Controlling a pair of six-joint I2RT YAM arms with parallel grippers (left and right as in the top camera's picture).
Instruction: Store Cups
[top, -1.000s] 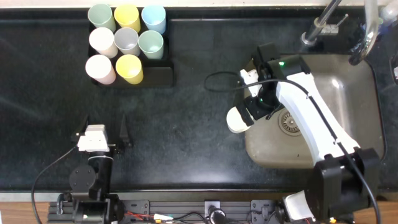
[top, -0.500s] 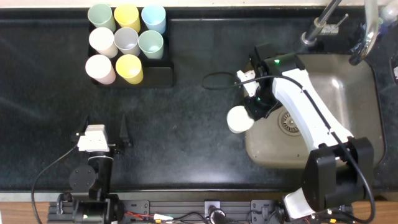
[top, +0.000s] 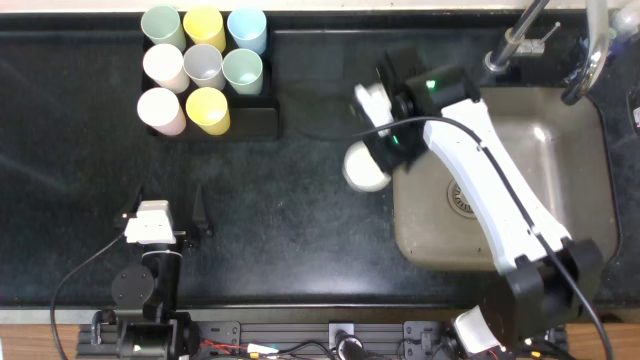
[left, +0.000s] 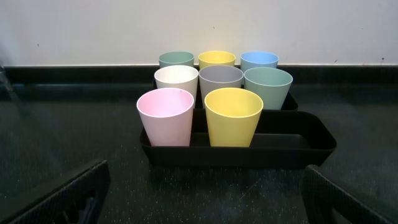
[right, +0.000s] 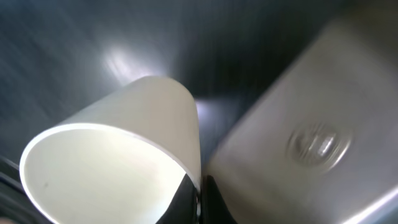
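Note:
A cream cup (top: 366, 168) hangs tilted over the dark counter, just left of the sink (top: 560, 110). My right gripper (top: 388, 146) is shut on its rim. In the right wrist view the cup (right: 121, 146) lies open-mouthed with my fingers (right: 186, 202) pinching its wall. The black tray (top: 262, 120) at the back left holds several upright cups, among them a pink one (left: 165, 116) and a yellow one (left: 232, 116). The tray's front-right slot is bare. My left gripper (top: 167, 207) rests open near the front left, facing the tray (left: 311, 134).
The steel sink basin (right: 311, 143) with its drain (top: 466, 196) sits at the right, and a faucet (top: 515, 35) stands behind it. A black cable (top: 335, 135) loops over the counter by the right arm. Dark counter stretches between the tray and the sink.
The right arm has carried the cream cup from the sink's left rim up and to the left over the counter. The left arm has not moved.

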